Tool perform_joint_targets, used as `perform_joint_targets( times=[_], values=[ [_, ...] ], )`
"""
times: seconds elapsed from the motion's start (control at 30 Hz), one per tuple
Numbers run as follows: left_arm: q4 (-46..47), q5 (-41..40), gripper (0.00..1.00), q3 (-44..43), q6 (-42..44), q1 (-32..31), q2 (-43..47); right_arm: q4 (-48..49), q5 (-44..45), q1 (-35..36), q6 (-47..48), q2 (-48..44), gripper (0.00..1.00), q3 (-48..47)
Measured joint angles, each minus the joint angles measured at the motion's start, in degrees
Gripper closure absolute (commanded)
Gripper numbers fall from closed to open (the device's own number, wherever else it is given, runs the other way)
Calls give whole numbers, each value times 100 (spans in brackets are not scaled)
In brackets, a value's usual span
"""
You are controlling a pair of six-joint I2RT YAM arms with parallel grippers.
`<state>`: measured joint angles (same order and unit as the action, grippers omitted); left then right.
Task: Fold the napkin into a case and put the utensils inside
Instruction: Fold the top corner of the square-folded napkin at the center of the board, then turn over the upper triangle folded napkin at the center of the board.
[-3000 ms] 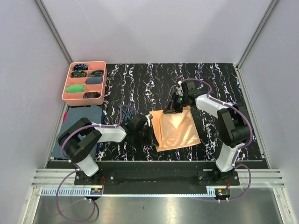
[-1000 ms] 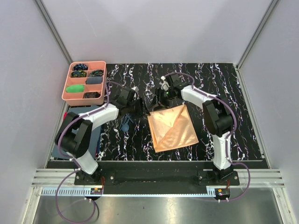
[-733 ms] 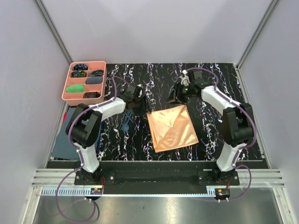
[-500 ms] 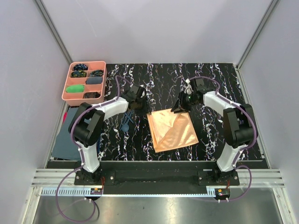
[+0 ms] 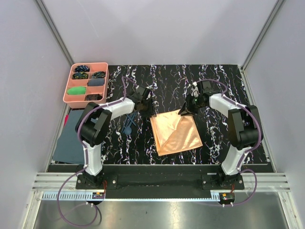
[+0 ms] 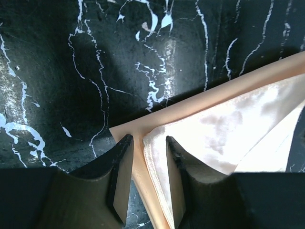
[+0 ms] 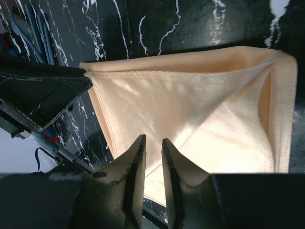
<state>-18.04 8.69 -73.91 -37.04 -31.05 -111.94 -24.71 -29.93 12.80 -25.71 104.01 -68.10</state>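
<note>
The peach-orange napkin lies flat on the black marbled table, folded, with a diagonal layer on top. My left gripper is at its far left corner. In the left wrist view the jaws stand apart astride that corner, the hem of the napkin running between them. My right gripper is at the far right corner. Its jaws leave a narrow gap over the napkin, nothing pinched. The dark blue utensils lie left of the napkin.
A pink compartment tray with small coloured bundles stands at the far left. A dark blue-grey cloth lies near the left arm's base. Grey walls close in the table on three sides.
Both grippers have moved to the napkin's far corners, the left from beside the utensils, the right after swinging out to the right. Both pairs of jaws have widened. The napkin lies unmoved.
</note>
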Motion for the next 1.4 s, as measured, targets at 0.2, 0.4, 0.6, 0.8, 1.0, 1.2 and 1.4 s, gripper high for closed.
perform_joint_targets(
  times=[0.2, 0.4, 0.6, 0.8, 1.0, 1.2, 1.4],
  values=[
    [-48, 13, 69, -81, 20, 0, -131, 33, 50, -160, -33, 39, 72, -26],
    [-79, 44, 91, -175, 59, 0, -192, 151, 66, -175, -116, 332, 75, -310],
    [-81, 120, 98, -238, 85, 0, -192, 214, 227, -212, -133, 481, 78, -457],
    [-181, 140, 100, -238, 87, 0, -192, 306, 286, -398, -129, 605, 79, -527],
    [-214, 122, 100, -238, 87, 0, -192, 472, 304, -608, -101, 940, 80, -520],
    [-278, 70, 100, -238, 105, 0, -192, 557, 304, -625, -87, 1073, 79, -450],
    [-302, 48, 100, -238, 122, 0, -192, 608, 308, -625, -63, 914, 71, -278]
  ],
)
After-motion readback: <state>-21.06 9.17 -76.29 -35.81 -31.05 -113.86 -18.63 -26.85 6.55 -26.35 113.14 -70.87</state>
